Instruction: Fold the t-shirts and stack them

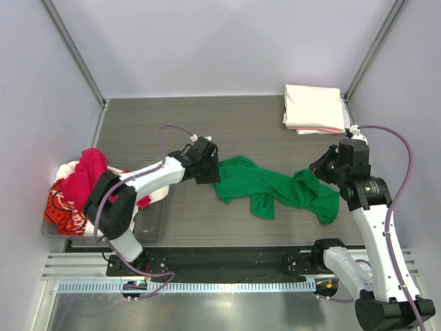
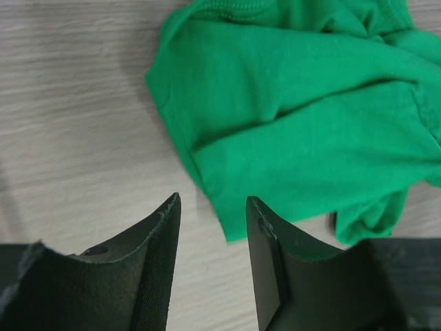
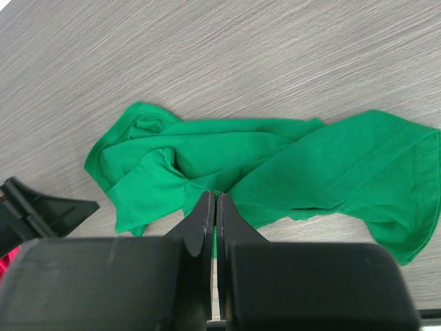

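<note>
A bright green t-shirt (image 1: 255,183) lies crumpled and stretched across the middle of the table. It also shows in the left wrist view (image 2: 296,117) and the right wrist view (image 3: 275,158). My left gripper (image 1: 212,172) is open and empty, its tips (image 2: 212,198) just short of the shirt's left edge. My right gripper (image 1: 318,167) is shut and empty, above the green t-shirt (image 3: 211,194). A folded cream-white tee (image 1: 313,107) lies on a pink one (image 1: 324,129) at the back right.
A clear plastic bin (image 1: 148,224) stands at the left edge with a magenta-red tee (image 1: 88,176), a white tee (image 1: 67,169) and a red printed tee (image 1: 62,207) piled at its left end. Grey walls enclose the table.
</note>
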Controlling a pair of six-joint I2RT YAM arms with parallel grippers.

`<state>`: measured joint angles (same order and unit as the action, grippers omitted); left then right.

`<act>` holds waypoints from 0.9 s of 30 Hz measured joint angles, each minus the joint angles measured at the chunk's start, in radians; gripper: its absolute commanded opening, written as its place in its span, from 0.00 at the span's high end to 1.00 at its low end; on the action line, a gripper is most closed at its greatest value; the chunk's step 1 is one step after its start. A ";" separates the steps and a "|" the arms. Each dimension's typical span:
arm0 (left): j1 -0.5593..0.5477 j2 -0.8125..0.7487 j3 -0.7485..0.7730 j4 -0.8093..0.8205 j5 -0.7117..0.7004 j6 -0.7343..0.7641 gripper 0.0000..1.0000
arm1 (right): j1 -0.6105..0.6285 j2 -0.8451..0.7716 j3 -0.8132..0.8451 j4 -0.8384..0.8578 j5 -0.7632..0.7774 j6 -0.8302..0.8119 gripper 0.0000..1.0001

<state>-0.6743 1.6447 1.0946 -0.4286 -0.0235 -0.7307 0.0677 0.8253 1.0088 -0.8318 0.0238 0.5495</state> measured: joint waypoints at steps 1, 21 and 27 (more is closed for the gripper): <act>0.000 0.022 0.005 0.012 0.002 0.000 0.57 | 0.000 0.000 -0.006 0.006 0.000 -0.001 0.99; -0.043 0.194 0.095 0.050 -0.015 0.036 0.42 | 0.000 0.037 -0.062 0.063 -0.004 -0.022 0.99; -0.062 0.194 0.095 0.027 -0.064 0.068 0.39 | 0.000 0.037 -0.065 0.069 -0.018 -0.021 0.99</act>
<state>-0.7361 1.8389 1.1893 -0.4015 -0.0872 -0.6624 0.0677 0.8627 0.9440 -0.7631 0.0055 0.5282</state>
